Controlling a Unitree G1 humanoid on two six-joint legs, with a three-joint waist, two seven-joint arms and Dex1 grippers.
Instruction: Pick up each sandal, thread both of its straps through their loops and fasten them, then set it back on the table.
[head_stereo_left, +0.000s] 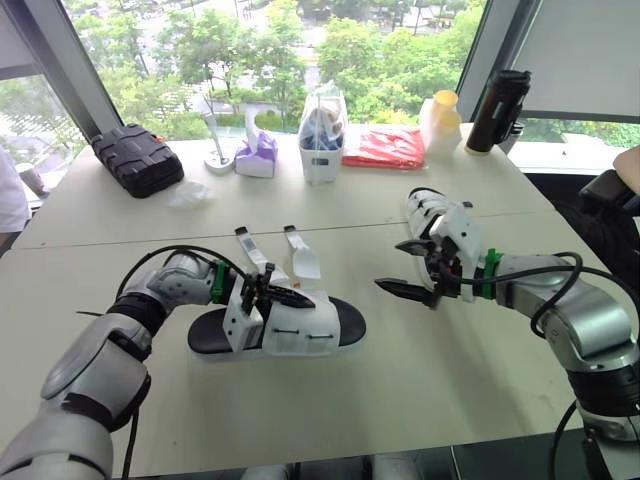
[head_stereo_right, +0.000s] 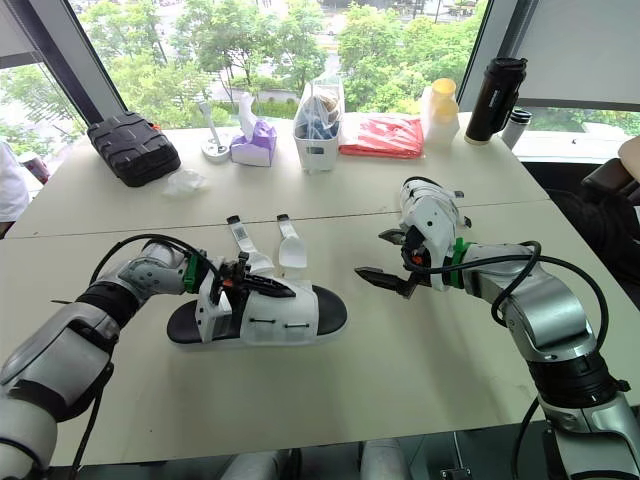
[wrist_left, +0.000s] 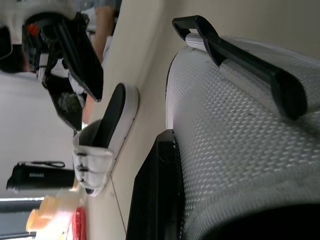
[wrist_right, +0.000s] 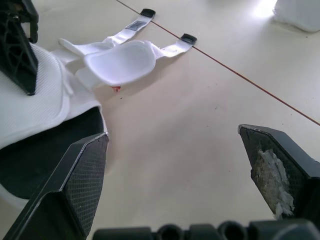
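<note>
My left end effector (head_stereo_left: 275, 295) sits low over the near sandal (head_stereo_left: 300, 332), at its left end. Its 2 black fingers are set around the white mesh upper, 1 lying across the outside of it. I judge this a grip on the upper rather than a mere touch. The near sandal lies flat on the desk (head_stereo_left: 400, 400), sole down, so I take it as not yet lifted.

Just beyond it, the 2 straps (head_stereo_left: 247, 247) trail away from the upper toward the far side and rest loose on the desk, spread apart, their black tips free. Neither passes through a loop and neither is fastened, so both threadings and both fastenings on this sandal are left to do.

To the right, my right end effector (head_stereo_left: 390, 265) hangs above the desk with its fingers spread wide and nothing between them. It points left toward the near sandal but is clear of it.

Behind that end effector, further right and farther off, stands the far sandal (head_stereo_left: 432, 208). It is partly hidden and I cannot tell whether its straps are fastened.

By my reckoning the task is at an early stage. At least 1 sandal needs the whole routine, and the state of the other is unknown.
</note>
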